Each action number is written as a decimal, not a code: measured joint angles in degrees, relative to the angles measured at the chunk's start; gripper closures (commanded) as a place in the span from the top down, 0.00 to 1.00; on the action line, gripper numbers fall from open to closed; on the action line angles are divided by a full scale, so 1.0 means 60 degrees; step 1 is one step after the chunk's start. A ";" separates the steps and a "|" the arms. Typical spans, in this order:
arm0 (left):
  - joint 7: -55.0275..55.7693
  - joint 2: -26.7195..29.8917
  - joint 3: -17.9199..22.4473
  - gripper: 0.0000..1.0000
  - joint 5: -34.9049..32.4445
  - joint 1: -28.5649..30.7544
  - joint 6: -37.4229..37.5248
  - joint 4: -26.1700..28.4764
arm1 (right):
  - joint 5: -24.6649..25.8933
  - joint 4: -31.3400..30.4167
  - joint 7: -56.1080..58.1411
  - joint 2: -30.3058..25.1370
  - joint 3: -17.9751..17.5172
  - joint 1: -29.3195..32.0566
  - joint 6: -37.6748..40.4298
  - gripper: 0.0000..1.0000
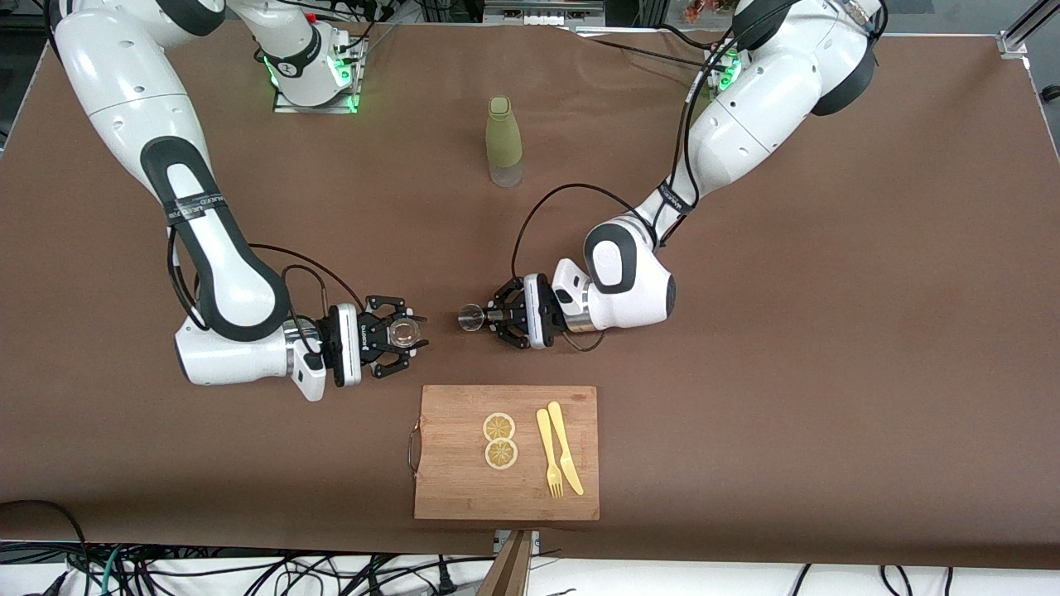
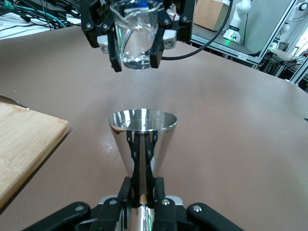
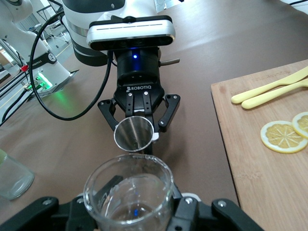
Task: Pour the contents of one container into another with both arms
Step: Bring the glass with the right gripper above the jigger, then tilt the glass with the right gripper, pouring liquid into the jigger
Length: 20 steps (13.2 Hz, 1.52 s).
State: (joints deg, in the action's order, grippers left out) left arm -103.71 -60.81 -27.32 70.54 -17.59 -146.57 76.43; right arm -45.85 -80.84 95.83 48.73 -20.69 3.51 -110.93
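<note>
My left gripper (image 1: 497,317) is shut on the narrow waist of a shiny metal cone-shaped measuring cup (image 1: 472,318), whose wide mouth is turned toward the right arm's end. In the left wrist view the cup (image 2: 142,137) stands out from my left gripper (image 2: 143,188). My right gripper (image 1: 402,334) is shut on a clear glass (image 1: 403,334), a short gap from the cup. The glass (image 3: 129,197) fills the near part of the right wrist view, with the metal cup (image 3: 134,134) just past it. I cannot tell whether either holds liquid.
A wooden cutting board (image 1: 455,472) lies nearer the front camera, carrying two lemon slices (image 1: 499,427) plus a yellow fork (image 1: 546,451) and knife (image 1: 566,447). A green bottle (image 1: 503,141) stands between the two arm bases. Brown table cover spreads all around.
</note>
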 measured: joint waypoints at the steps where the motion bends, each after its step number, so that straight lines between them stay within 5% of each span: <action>1: 0.0000 -0.0057 0.0001 0.00 0.0000 -0.0016 -0.0018 -0.0041 | 0.0281 0.0001 -0.0198 0.0001 -0.0115 0.0004 -0.0006 0.42; 5: 0.0001 -0.0134 0.0026 0.00 0.0000 -0.0063 -0.0148 -0.0076 | 0.1132 0.0007 -0.0889 -0.0001 -0.0587 -0.0036 -0.0332 0.42; 20: 0.0001 -0.0212 0.0191 0.00 0.0000 -0.0239 -0.0285 -0.0306 | 0.2366 0.0006 -0.1759 0.0004 -0.0833 -0.0332 -0.0873 0.42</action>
State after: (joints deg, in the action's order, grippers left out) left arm -103.71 -62.08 -26.17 70.54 -19.02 -148.28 74.59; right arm -31.65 -80.80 85.27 48.76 -25.69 1.52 -116.17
